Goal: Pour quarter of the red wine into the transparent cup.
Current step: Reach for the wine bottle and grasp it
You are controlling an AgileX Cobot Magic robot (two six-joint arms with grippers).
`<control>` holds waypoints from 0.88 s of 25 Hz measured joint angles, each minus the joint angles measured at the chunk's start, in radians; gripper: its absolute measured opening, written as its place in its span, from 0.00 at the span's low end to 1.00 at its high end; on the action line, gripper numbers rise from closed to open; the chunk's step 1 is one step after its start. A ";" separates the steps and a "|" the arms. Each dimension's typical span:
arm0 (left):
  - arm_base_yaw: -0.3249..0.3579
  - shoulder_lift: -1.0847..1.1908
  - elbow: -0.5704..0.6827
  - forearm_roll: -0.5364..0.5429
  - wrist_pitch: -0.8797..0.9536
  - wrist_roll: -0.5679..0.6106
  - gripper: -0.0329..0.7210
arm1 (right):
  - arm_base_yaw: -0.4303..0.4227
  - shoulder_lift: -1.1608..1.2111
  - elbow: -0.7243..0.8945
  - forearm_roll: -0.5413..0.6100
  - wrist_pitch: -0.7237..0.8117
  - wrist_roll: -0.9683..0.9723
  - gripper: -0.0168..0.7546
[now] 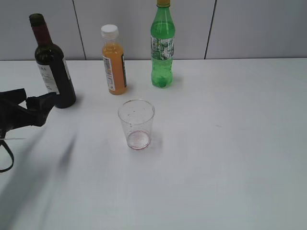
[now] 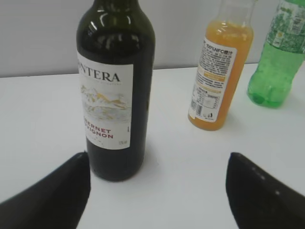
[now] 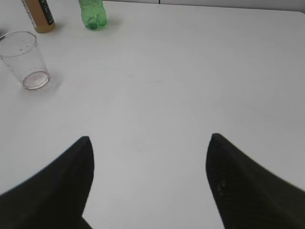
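1. White worktop (image 1: 230, 158) runs back to a pale grey panelled wall (image 1: 259, 28), with three bottles standing near the wall and a cup in front of them.
2. The red wine bottle (image 1: 53, 64) stands upright at the back left, its long axis vertical and its capped top pointing straight up; the maroon foil covers the neck and the white label faces forward and to the left.
3. In the left wrist view the label reads "NTERA" with red lettering lower down, and the base sits flat on the worktop.
4. The transparent cup (image 1: 136, 123) stands upright near the middle, mouth up, tapering to its base, with a reddish film at the bottom. It is well apart from the wine bottle.
5. An orange juice bottle (image 1: 114, 60) with a white cap and a green soda bottle (image 1: 163, 45) stand upright behind the cup, near each other but not touching.
6. The left tool (image 1: 29, 103) sits low at the left edge, just beside the wine bottle's base; its fingers are spread wide and hold nothing, with the bottle ahead of the left finger (image 2: 52, 200).
7. The right tool (image 3: 147, 143) is spread wide over bare worktop, holding nothing, well apart from the cup.
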 joint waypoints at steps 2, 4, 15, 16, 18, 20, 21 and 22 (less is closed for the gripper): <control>0.000 0.030 -0.028 -0.013 -0.003 -0.001 0.95 | 0.000 0.000 0.000 0.000 0.000 0.000 0.78; 0.000 0.077 -0.057 -0.026 -0.003 -0.001 0.96 | 0.000 0.000 0.000 0.000 0.000 0.000 0.78; 0.000 0.237 -0.230 -0.059 0.009 -0.001 0.96 | 0.000 0.000 0.000 0.000 0.000 -0.001 0.78; 0.000 0.244 -0.248 -0.059 0.010 -0.001 0.96 | 0.000 0.000 0.000 0.000 0.000 -0.001 0.78; 0.000 0.248 -0.278 -0.062 0.016 -0.001 0.96 | 0.000 0.000 0.000 0.000 0.000 -0.001 0.78; 0.000 0.254 -0.306 -0.073 0.029 -0.001 0.96 | 0.000 0.000 0.000 0.000 0.000 -0.001 0.78; 0.000 0.257 -0.316 -0.075 0.036 -0.002 0.96 | 0.000 0.000 0.000 0.000 0.000 -0.001 0.78; 0.000 0.265 -0.326 -0.078 0.043 -0.002 0.96 | 0.000 0.000 0.000 0.000 0.000 -0.001 0.78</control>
